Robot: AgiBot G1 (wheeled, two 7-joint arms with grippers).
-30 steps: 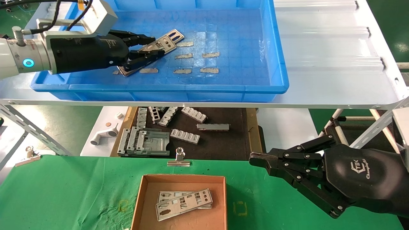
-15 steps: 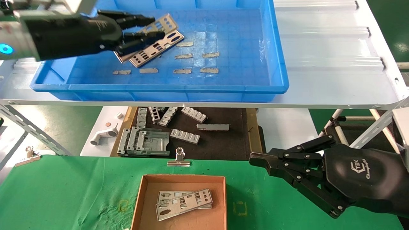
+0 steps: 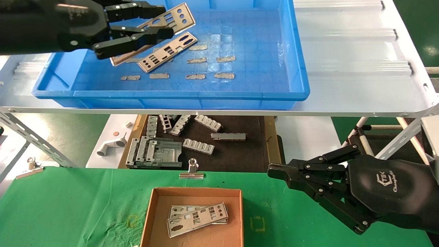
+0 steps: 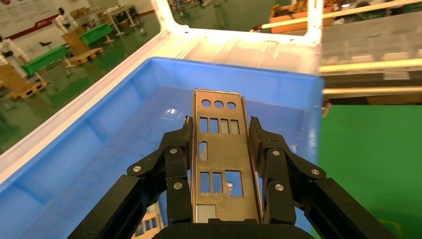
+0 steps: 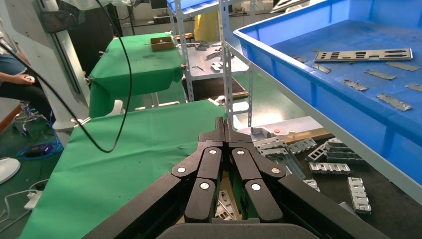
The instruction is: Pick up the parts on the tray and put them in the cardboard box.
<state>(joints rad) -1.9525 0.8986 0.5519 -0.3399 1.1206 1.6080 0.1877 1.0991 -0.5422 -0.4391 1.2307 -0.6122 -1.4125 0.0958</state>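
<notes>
Green cloth is covering my near bench, and a white shelf is standing behind it along the far edge, carrying the blue tray at its left end.

I am holding my left gripper above the tray's far left corner, its fingers clamping the long edges of one plate (the wrist camera is showing the plate running straight out between the jaws, three round holes at its free end). That plate is hanging in the air, clear of the tray floor.

A second plate is lying flat on the tray floor just below and beside the gripper, angled toward the far side. Tan tape strips are sitting in loose rows around it.

My right gripper is idling over the bench's right side, near the far edge of the cloth, its fingertips pressed together on nothing.

At the near edge, roughly centred, the box is sitting open with two plates stacked inside, the top one skewed across the lower.

Below the shelf, grey ribbed blocks are lying scattered on a dark mat, and a metal clip is gripping the cloth's far edge.
</notes>
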